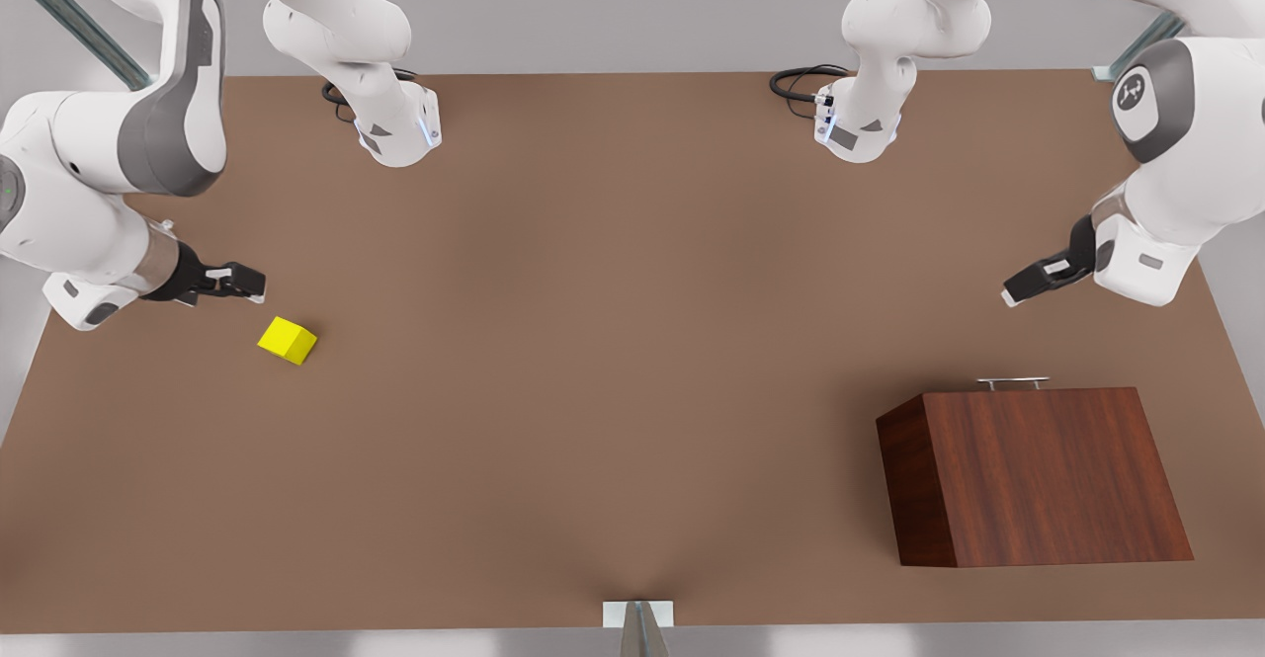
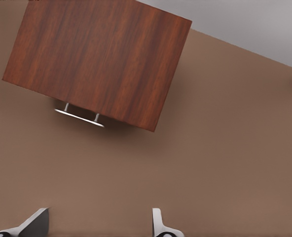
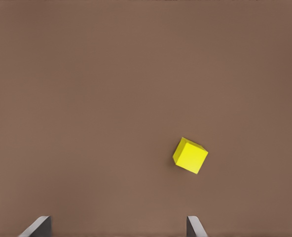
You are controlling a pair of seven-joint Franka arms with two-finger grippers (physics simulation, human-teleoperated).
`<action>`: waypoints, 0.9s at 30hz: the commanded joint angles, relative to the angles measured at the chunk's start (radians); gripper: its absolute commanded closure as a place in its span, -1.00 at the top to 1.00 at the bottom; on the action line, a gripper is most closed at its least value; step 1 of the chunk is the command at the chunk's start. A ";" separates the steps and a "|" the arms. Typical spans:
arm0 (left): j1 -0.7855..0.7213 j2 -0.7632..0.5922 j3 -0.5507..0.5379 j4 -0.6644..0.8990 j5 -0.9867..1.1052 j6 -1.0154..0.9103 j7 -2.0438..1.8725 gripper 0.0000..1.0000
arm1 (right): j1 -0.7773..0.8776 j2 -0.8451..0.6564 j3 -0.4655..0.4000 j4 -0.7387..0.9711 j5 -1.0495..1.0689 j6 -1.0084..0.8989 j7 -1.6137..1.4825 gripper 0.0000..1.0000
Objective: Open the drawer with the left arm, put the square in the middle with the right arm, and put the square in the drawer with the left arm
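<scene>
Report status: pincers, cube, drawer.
Left pincer open, short of the drawer handle. Right pincer open beside the yellow cube. Drawer shut. Nothing in the way.

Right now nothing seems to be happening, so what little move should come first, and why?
Probably the left gripper, hovering open near the cabinet, should ease toward the silver handle. The drawer looks fully shut, and the yellow square cannot go inside until it slides out. The right gripper waits open beside the square, touching nothing.
</scene>
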 commanded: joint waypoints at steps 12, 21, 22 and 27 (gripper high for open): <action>0.005 -0.135 0.110 -0.753 0.093 0.817 -1.103 1.00 | -0.018 0.277 -0.017 0.102 -0.052 0.089 -0.009 1.00; 0.008 -0.144 0.110 -0.974 0.116 1.205 -1.103 1.00 | -0.032 0.259 -0.012 0.073 0.008 0.056 0.357 1.00; 0.008 -0.140 0.110 -0.994 0.116 1.238 -1.100 1.00 | -0.030 0.223 -0.009 0.019 0.008 0.070 0.385 1.00; 0.014 -0.129 0.110 -1.003 0.117 1.236 -1.095 1.00 | -0.030 0.151 -0.008 -0.159 0.006 0.197 0.426 1.00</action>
